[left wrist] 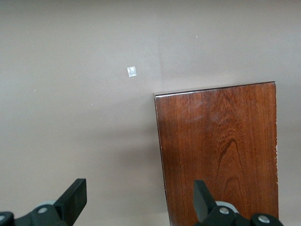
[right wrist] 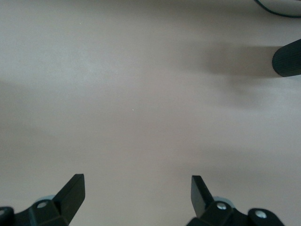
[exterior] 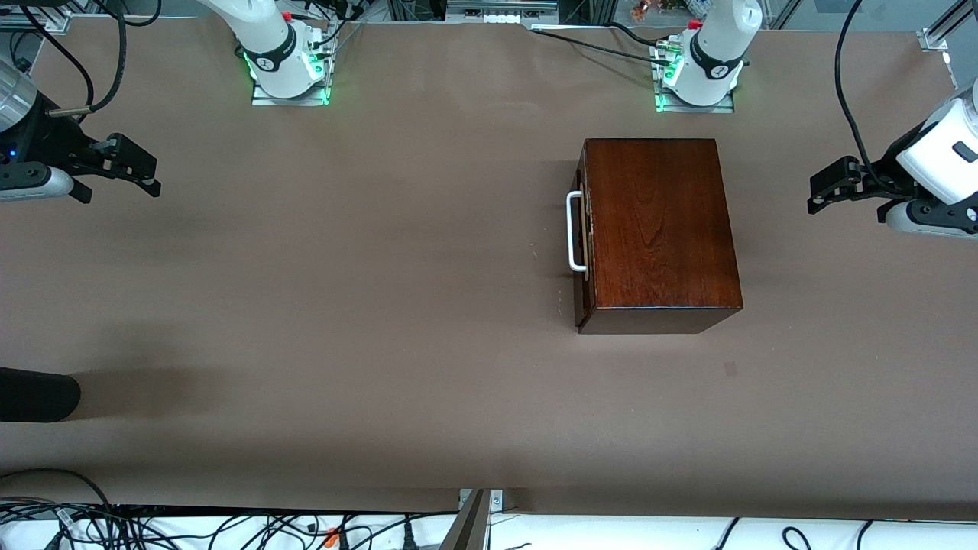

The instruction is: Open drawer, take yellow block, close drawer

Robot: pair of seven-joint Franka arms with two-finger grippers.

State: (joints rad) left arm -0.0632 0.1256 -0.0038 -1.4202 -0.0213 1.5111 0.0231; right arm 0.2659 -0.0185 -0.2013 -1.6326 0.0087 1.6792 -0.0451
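Nothing is started yet, as I read it: the drawer (exterior: 584,233) sits flush in its wooden box (exterior: 657,229), so step one, opening it, is still ahead of me.

Starting nearest the front camera, a dark rounded object (exterior: 34,394) pokes in at the right arm's end of the table (exterior: 367,305), well clear of any path I would use. From there up to the box the brown surface is bare, which gives plenty of room for the drawer to slide out, since its white handle (exterior: 574,231) faces that open stretch toward the right arm's end.

The box stands toward the left arm's end, farther from the camera than the dark object. The yellow block is not visible anywhere; I judge it is inside the shut drawer.

The left gripper (exterior: 829,187) hangs over the table edge at its own end, fingers spread wide and holding nothing; its wrist view shows one end of the box top below it. The right gripper (exterior: 130,169) hovers over its end, likewise wide open and empty.

Next I need a gripper at the handle, fingers straddling the bar, then a straight pull away from the box. The right arm has the unobstructed line to it.
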